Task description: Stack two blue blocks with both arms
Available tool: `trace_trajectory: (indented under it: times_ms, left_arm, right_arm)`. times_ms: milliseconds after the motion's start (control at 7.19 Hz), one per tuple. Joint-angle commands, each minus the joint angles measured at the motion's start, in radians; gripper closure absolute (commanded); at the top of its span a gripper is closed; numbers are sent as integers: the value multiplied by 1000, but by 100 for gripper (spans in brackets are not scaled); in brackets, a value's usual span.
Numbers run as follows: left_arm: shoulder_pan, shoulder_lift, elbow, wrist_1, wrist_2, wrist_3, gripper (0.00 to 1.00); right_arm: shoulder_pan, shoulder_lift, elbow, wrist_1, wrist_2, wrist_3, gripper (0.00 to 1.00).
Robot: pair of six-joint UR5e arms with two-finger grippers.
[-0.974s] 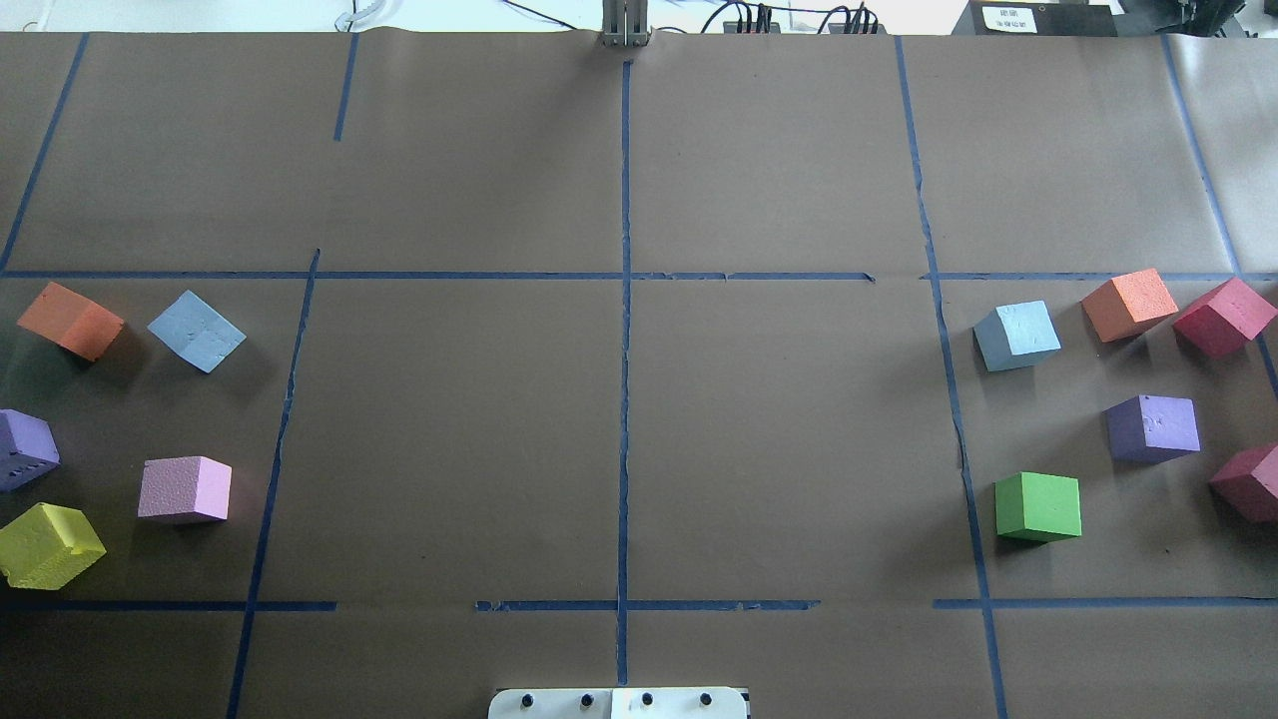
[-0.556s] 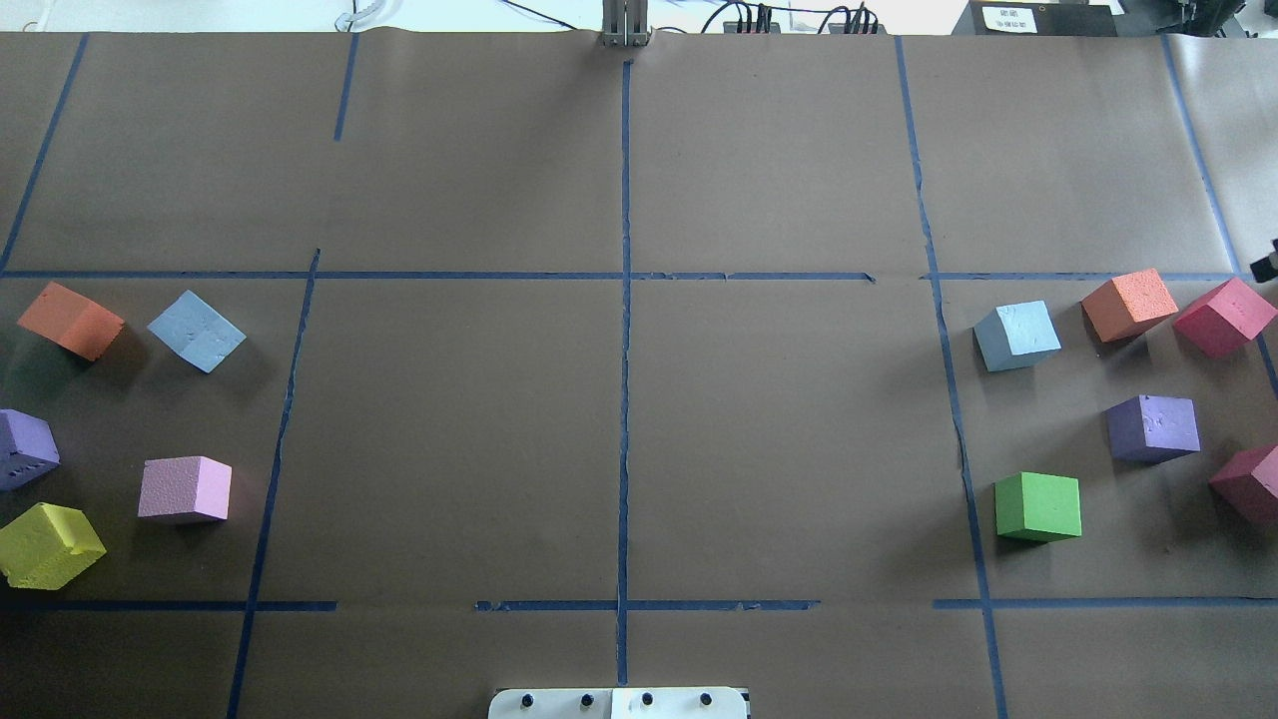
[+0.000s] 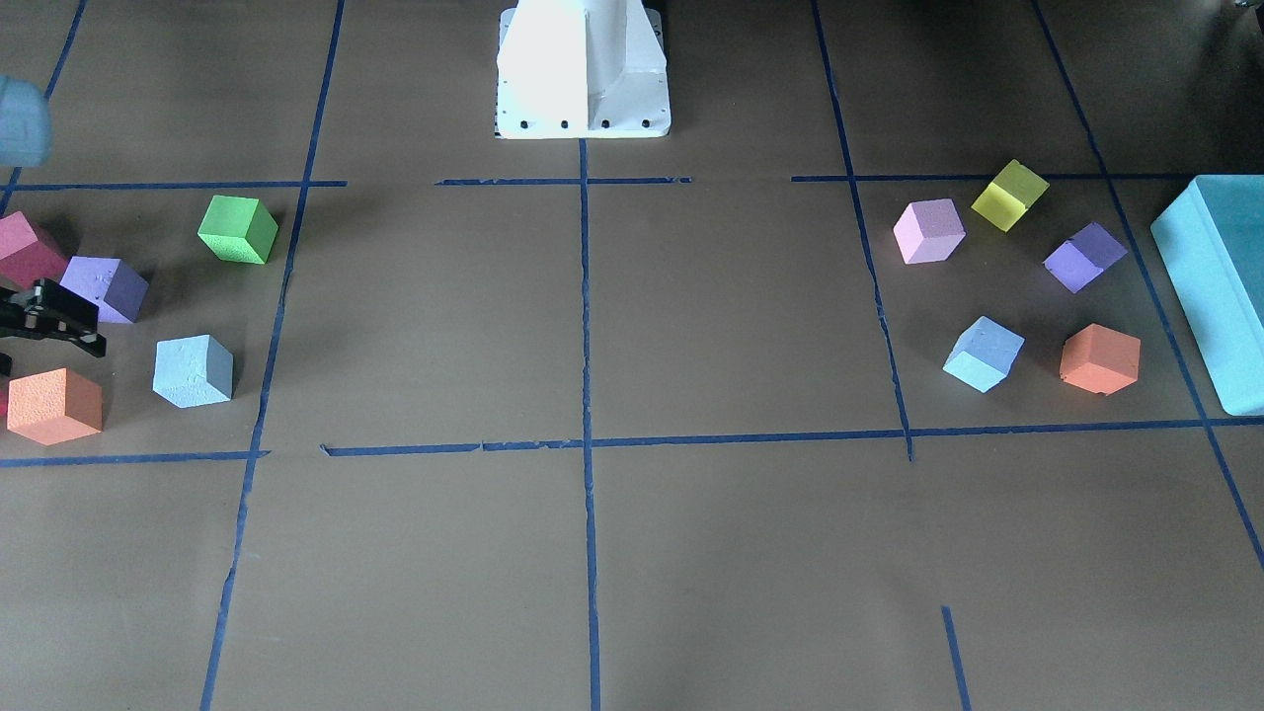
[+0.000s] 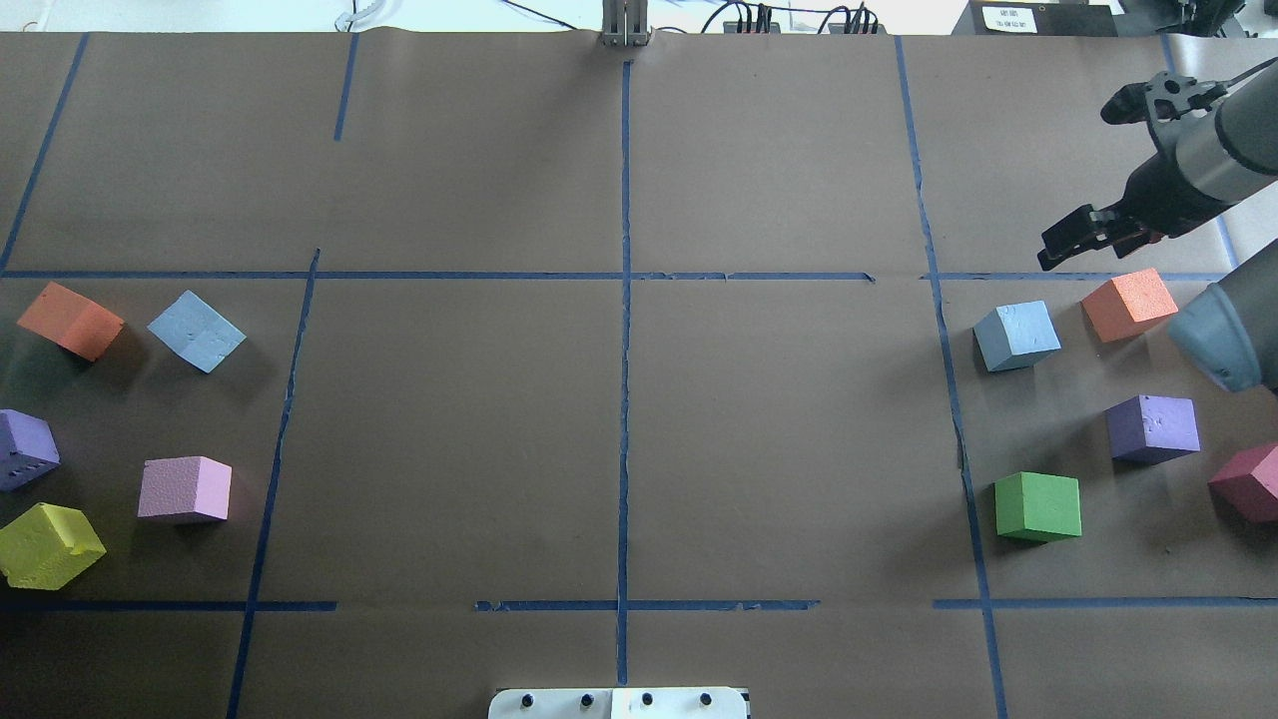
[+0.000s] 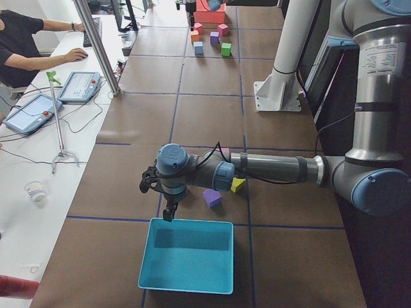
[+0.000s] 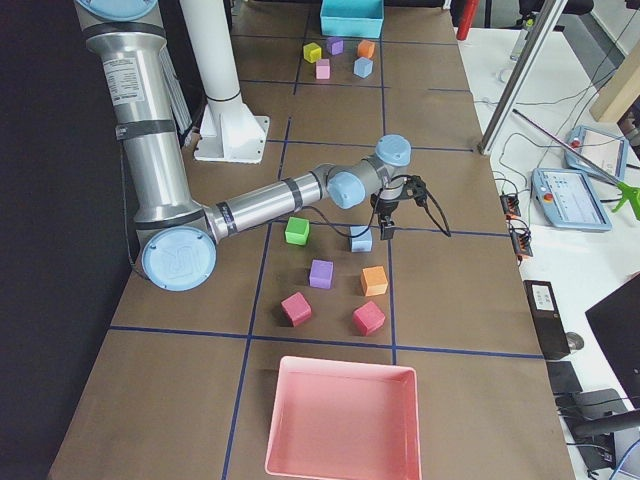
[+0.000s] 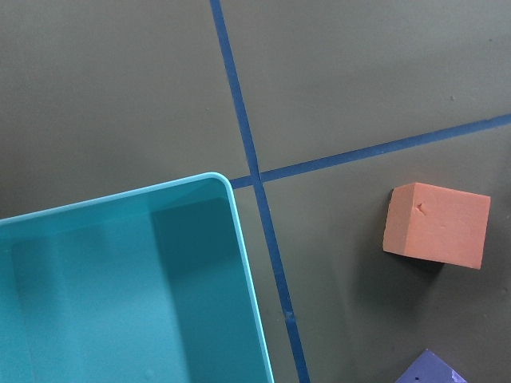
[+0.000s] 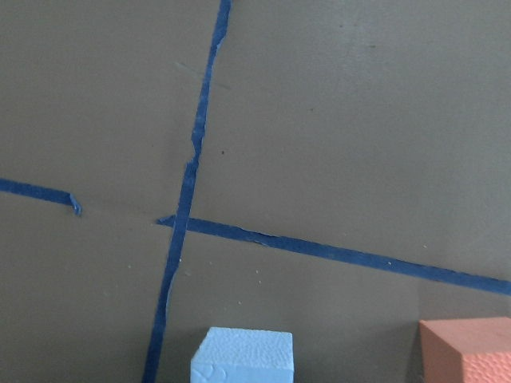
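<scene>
One pale blue block (image 4: 197,331) lies on the left side of the table, also in the front view (image 3: 984,355). The other blue block (image 4: 1016,336) lies on the right side, also in the front view (image 3: 193,371) and at the bottom edge of the right wrist view (image 8: 242,355). My right gripper (image 4: 1073,240) hangs above the table, just beyond and to the right of that block; its jaws look open and empty. My left gripper (image 5: 168,208) hovers over the near rim of the teal box; I cannot tell whether it is open.
An orange (image 4: 1128,304), a purple (image 4: 1153,427), a green (image 4: 1037,506) and a red cube (image 4: 1248,482) surround the right blue block. An orange (image 4: 70,320), a pink (image 4: 185,488), a yellow (image 4: 48,544) and a purple cube (image 4: 25,447) lie on the left. The teal box (image 3: 1210,286) and a pink tray (image 6: 340,420) stand at the table's ends.
My right arm has swung into the overhead view from the right edge, and its wrist now covers the red cube beside the orange one. No block has moved.
</scene>
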Motion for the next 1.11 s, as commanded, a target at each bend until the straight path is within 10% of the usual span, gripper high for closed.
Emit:
trace_trajectory:
  times_ms: [0, 974]
  left_arm:
    - [1, -3, -1, -1, 0, -1, 0]
    - [-1, -2, -2, 1, -40, -2, 0]
  right_arm:
    - [-47, 5, -89, 221, -15, 154, 0]
    - [-108, -38, -91, 222, -57, 167, 1]
